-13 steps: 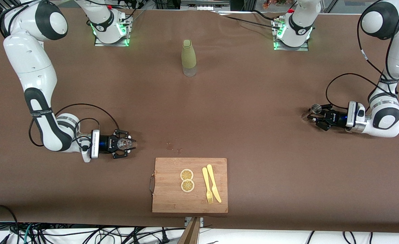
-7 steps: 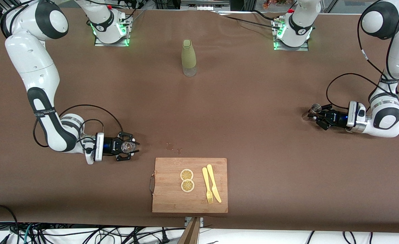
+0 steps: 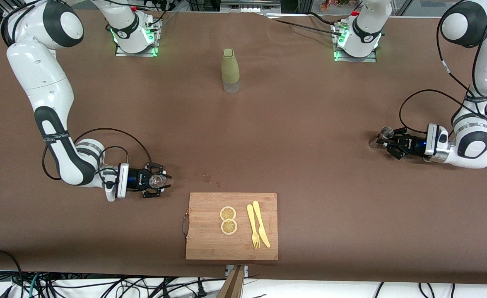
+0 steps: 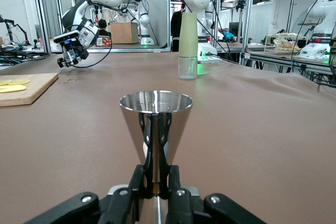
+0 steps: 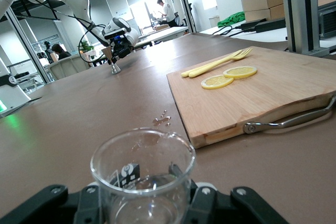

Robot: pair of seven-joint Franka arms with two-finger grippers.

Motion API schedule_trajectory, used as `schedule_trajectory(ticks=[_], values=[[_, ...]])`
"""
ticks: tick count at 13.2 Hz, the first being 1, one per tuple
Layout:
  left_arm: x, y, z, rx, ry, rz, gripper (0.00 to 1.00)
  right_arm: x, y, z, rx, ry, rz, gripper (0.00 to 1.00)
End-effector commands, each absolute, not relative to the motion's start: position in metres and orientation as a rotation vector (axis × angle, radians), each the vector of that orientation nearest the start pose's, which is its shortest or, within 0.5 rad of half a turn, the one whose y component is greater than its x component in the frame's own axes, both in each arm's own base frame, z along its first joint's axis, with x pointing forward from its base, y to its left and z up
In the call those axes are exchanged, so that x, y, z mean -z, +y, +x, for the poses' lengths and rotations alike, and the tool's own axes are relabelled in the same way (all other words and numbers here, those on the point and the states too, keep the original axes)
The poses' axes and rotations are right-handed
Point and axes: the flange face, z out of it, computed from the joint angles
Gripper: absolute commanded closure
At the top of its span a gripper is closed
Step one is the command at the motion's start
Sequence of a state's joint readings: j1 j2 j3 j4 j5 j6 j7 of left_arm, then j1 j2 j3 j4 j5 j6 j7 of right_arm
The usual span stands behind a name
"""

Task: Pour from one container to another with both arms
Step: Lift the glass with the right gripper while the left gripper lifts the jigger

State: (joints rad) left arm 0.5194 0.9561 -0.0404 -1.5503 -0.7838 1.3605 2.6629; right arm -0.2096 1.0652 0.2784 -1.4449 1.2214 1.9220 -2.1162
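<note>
The silver jigger (image 3: 385, 132) stands upright near the left arm's end of the table, with my left gripper (image 3: 381, 140) shut on its narrow waist. In the left wrist view the jigger (image 4: 156, 121) rises straight from my left gripper (image 4: 156, 177); its mouth faces up. The small clear glass (image 3: 156, 179) is upright, low over the table near the right arm's end, and my right gripper (image 3: 160, 181) is shut on it. In the right wrist view the glass (image 5: 142, 174) fills the space between the fingers (image 5: 128, 173). The distant jigger (image 5: 114, 68) shows there too.
A wooden cutting board (image 3: 210, 248) with two lemon slices (image 3: 228, 220), a yellow fork and a knife (image 3: 258, 225) lies near the front camera at mid-table. A tall olive-green bottle (image 3: 230, 70) stands between the robot bases. A few droplets (image 3: 210, 180) mark the cloth above the board.
My right gripper has carried the glass a little toward the front camera and toward the cutting board. The left gripper with the jigger has barely moved.
</note>
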Motion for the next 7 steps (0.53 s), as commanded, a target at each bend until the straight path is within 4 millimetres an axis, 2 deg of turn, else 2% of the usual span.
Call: schedule_trajectory(ticks=[1,4,7], values=[[-0.116,0.188,0.554,-0.870,-1.493,1.158,1.00,-0.083,0.085,0.678,0.904,-1.078,-1.562,0.65],[-0.130,0.166,0.569,-0.836,-1.467,1.173,1.00,-0.087,0.086,0.679,0.888,-1.058,-1.572,0.65],[-0.138,0.129,0.590,-0.797,-1.441,1.211,1.00,-0.092,0.088,0.680,0.856,-1.029,-1.585,0.65]])
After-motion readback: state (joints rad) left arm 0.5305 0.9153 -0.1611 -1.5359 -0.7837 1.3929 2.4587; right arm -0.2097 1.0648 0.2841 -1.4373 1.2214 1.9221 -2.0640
